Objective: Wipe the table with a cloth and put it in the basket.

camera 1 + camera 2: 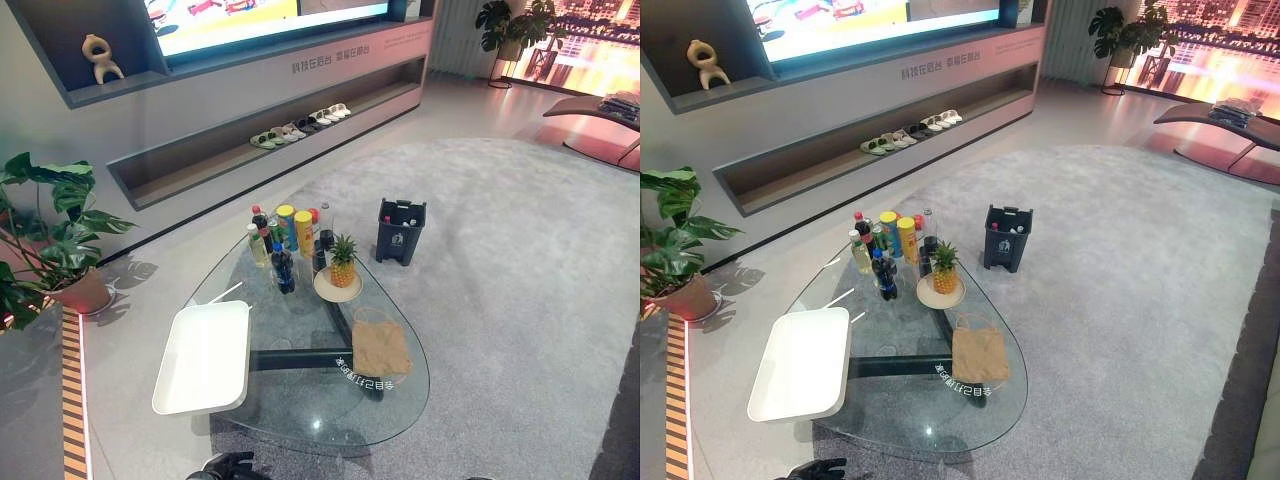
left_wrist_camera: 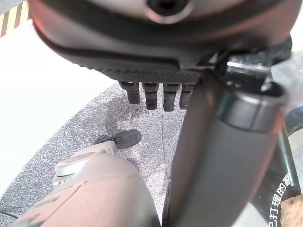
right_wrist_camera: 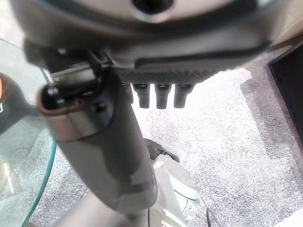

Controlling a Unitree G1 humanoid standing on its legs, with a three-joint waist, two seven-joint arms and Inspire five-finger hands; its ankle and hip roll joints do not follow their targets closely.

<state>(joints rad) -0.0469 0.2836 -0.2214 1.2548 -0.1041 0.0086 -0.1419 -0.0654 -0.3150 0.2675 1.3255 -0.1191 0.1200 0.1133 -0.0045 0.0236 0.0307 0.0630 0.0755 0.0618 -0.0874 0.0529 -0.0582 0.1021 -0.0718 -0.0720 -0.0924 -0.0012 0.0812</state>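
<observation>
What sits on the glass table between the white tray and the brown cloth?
Nothing: between the white tray and the brown cloth the glass table is bare, its dark frame showing underneath, in both eye views.

Place: showroom-style living room, looks staged.
Landmark: glass coffee table point(image 1: 400, 395) on grey carpet point(image 1: 520, 250).
On table: bottles point(image 1: 283, 245), pineapple point(image 1: 343, 262), white tray point(image 1: 205, 355), tan cloth point(image 1: 379, 348).
Behind table: long wall unit w/ big screen point(image 1: 260, 20), slippers point(image 1: 300, 125) lined on low shelf, vase point(image 1: 100, 58) in niche.
Left of table: potted plant point(image 1: 50, 245).
Beyond table, right: dark bin point(image 1: 401, 230), lounge seat point(image 1: 595, 115), 2nd plant point(image 1: 510, 30).
</observation>
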